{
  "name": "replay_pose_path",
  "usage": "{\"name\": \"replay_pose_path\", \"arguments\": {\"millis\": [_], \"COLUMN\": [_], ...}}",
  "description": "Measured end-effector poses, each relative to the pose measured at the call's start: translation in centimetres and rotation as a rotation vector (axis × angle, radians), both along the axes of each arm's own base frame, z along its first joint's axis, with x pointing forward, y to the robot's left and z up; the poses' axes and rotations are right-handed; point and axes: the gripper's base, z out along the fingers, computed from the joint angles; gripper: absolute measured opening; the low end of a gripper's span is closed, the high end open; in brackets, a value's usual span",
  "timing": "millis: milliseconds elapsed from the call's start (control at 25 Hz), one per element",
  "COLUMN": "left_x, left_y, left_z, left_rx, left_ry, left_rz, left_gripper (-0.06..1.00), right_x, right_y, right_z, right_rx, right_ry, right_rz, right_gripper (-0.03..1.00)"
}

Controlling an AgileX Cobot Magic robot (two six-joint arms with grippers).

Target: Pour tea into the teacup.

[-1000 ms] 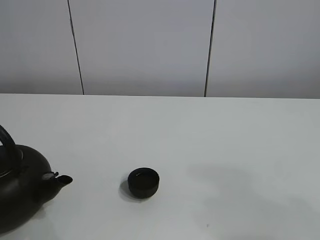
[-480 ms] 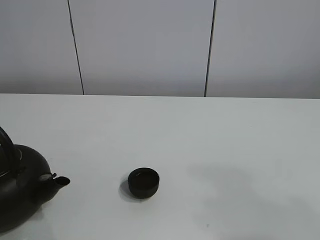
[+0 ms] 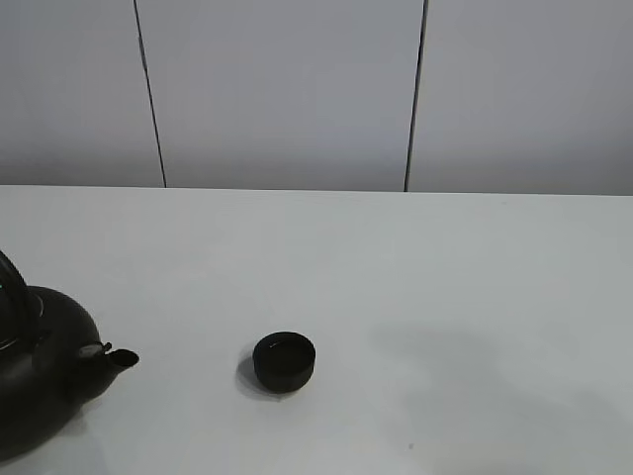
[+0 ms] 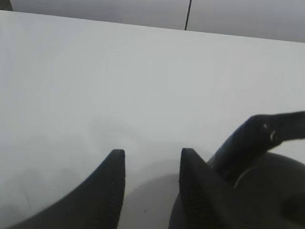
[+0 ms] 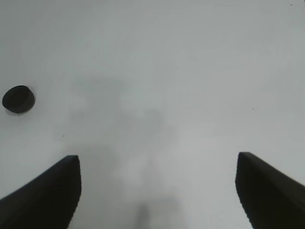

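Observation:
The teacup point(image 3: 284, 361), a small low black cup, stands on the white table point(image 3: 396, 257) left of the middle; it also shows in the right wrist view as the teacup point(image 5: 18, 98), far off to one side of my right gripper. My right gripper point(image 5: 157, 191) is wide open over bare table. The big black kettle point(image 3: 40, 386) sits at the left edge, spout point(image 3: 114, 358) towards the cup and well short of it. My left gripper point(image 4: 151, 183) is right at the kettle's handle point(image 4: 257, 138). Table shows between its tips, and the handle runs in behind one finger point(image 4: 195, 191).
Grey wall panels point(image 3: 287, 89) rise behind the table's far edge. White tabletop stretches to the right of the cup and behind it. Neither arm appears in the high view.
The kettle has shifted a little to the left and sunk slightly, its spout drawing away from the cup. The cup and my right gripper have stayed still.

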Motion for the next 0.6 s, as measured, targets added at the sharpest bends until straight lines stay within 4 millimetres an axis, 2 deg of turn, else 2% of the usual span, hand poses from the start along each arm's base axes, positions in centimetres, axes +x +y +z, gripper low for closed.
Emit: {"name": "replay_pose_path", "arguments": {"millis": [280,600], "left_x": [3.1,7.4], "left_y": [-0.1,-0.6], "left_z": [1.4,2.7], "left_rx": [-0.003,0.002], "left_ry": [-0.083,-0.041], "left_rz": [0.003,-0.061], "left_gripper": [0.28,0.28], "right_x": [0.0,0.0], "right_y": [0.0,0.0], "right_z": [0.0,0.0], "right_rx": [0.000,0.000], "right_ry": [0.000,0.000], "right_rz": [0.000,0.000], "right_gripper": [0.61,0.61]}}
